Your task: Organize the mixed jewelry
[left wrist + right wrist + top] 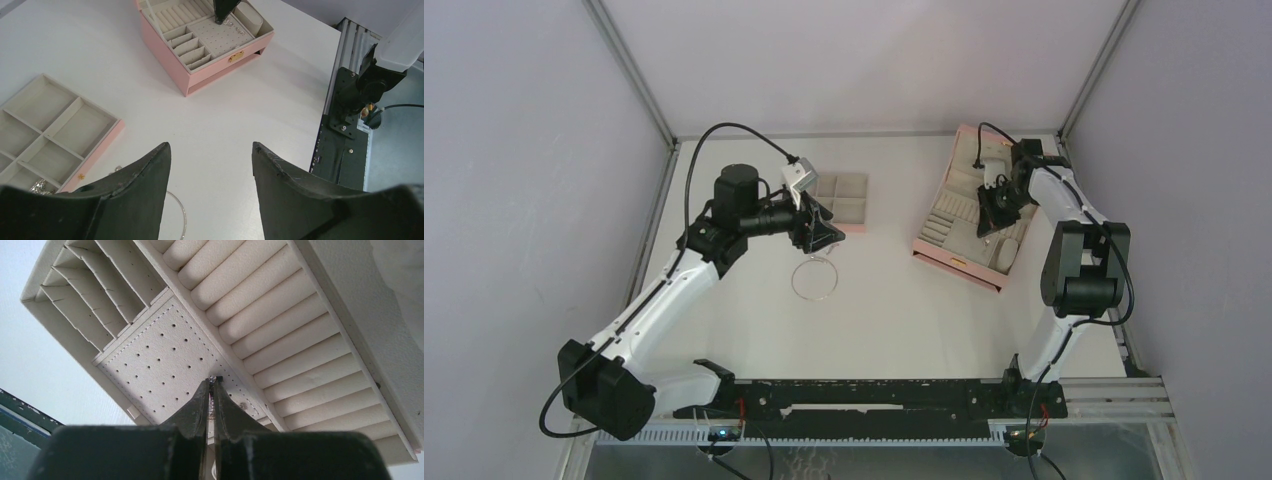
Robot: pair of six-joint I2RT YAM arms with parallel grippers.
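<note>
Right gripper (213,384) fingers pinch a tiny silver stud (213,378) at the pink box's perforated panel (160,360). Left gripper (210,148) spreads wide above the wire hoop (184,216) lying on the table beside the compartment tray (100,145).

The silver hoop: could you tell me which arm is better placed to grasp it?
Likely left: the left gripper is open near the hoop; the right gripper is shut on a tiny piece at the pink box.

The left gripper (210,150) is spread wide; the right gripper (213,384) is pinched on a tiny stud (213,378).
</note>
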